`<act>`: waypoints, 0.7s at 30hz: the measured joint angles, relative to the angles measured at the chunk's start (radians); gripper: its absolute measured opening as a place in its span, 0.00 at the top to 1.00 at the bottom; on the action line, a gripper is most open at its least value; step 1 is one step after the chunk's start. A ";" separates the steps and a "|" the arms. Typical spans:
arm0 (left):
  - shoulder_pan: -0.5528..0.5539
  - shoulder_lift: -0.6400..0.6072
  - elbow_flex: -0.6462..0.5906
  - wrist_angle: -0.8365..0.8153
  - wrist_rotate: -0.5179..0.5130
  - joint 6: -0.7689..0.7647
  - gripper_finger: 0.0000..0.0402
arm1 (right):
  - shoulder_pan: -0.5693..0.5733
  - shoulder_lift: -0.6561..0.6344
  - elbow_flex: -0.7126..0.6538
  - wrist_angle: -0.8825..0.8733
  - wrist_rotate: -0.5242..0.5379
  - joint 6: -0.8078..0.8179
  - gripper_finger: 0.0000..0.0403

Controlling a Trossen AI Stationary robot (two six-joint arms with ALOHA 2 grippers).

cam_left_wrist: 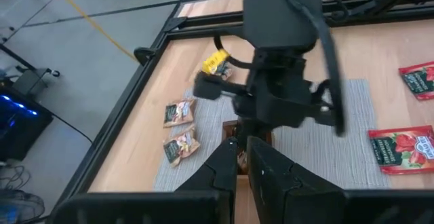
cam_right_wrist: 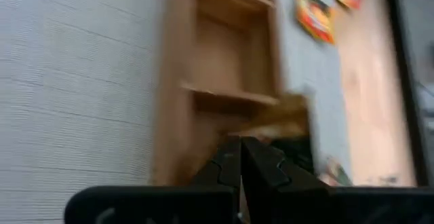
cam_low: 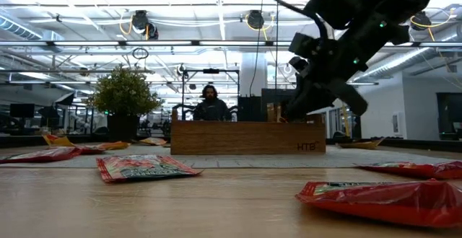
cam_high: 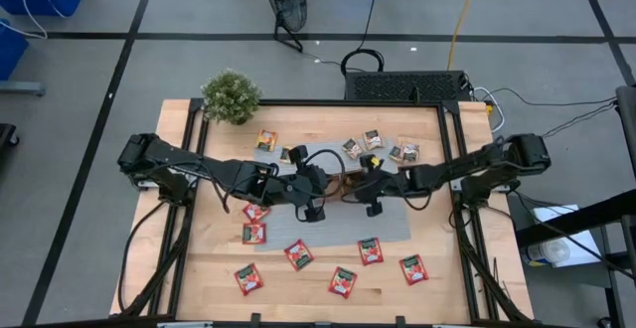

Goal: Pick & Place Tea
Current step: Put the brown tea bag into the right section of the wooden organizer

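The brown wooden tray (cam_high: 341, 182) (cam_right_wrist: 224, 68) lies on the grey mat (cam_high: 393, 219) at the table's middle, mostly hidden under both arms. My left gripper (cam_left_wrist: 241, 161) hovers over the tray's left end, slightly open with nothing in it. My right gripper (cam_right_wrist: 241, 159) is low over the tray's right part (cam_low: 292, 112), shut on a small tea sachet. Several red sachets (cam_high: 299, 254) lie flat on the near half of the table. Orange-yellow ones (cam_high: 266, 139) and grey-brown ones (cam_high: 373, 139) lie flat behind the tray. My right gripper pinches a bit of sachet between its two fingers, which slant down toward the tray. The fingers hide most of the sachet, so which part they hold cannot be told. In the right wrist view the sachet (cam_right_wrist: 281, 112) is down at the tray's end compartment.
A green potted plant (cam_high: 231, 96) stands at the far left corner. Black frame rails (cam_high: 447, 139) run along the table's sides. A person (cam_low: 209, 107) sits in the room beyond the far edge. Bare wood lies between the red sachets and the near edge.
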 joint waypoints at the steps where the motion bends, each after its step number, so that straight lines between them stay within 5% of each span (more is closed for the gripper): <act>1: 0.000 0.000 0.000 -0.002 0.000 0.000 0.90 | -0.006 0.001 0.000 0.003 0.016 0.001 1.00; 16: 0.000 0.000 0.000 -0.030 0.000 -0.005 0.90 | 0.031 -0.056 -0.002 0.038 0.049 -0.025 1.00; 21: 0.000 0.000 0.000 -0.033 0.000 -0.025 0.90 | 0.102 -0.179 -0.002 -0.120 0.256 -0.007 1.00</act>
